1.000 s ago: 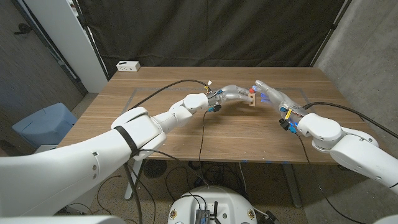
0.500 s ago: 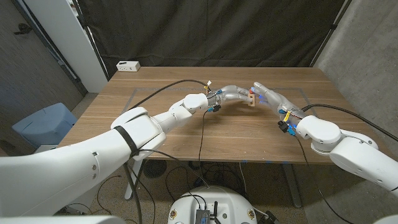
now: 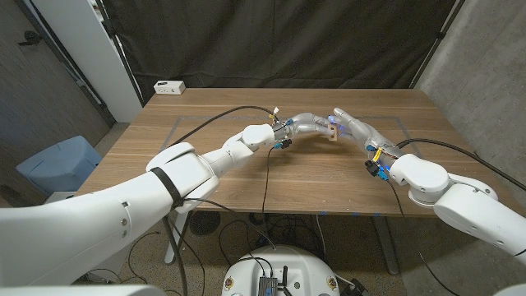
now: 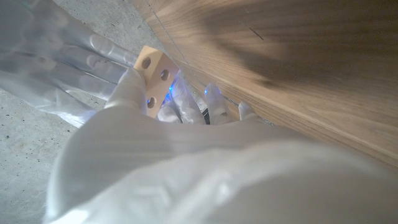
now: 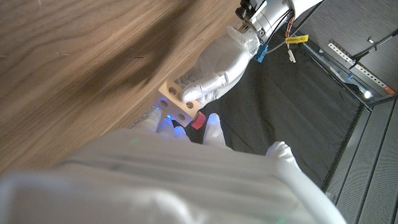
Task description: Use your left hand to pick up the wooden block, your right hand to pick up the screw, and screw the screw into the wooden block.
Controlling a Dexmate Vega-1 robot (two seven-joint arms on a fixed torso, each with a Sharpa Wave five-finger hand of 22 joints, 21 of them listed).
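Since the earlier frames the right hand (image 3: 352, 124) has barely moved and is still at the wooden block (image 3: 332, 130) at the table's centre. The left hand (image 3: 308, 126) holds that block above the table (image 3: 214, 131), fingers (image 4: 134, 84) wrapped round it, its holed face exposed in both wrist views. The right hand's fingers (image 5: 212, 127) reach to the block; a small red part, possibly the screw (image 5: 197, 121), sits at their tips, but the grip cannot be determined. Both arms extend inward from the near corners. A white box (image 3: 169, 86) stands at the far left corner, well apart. Black curtain behind; broad bare wood to either side.
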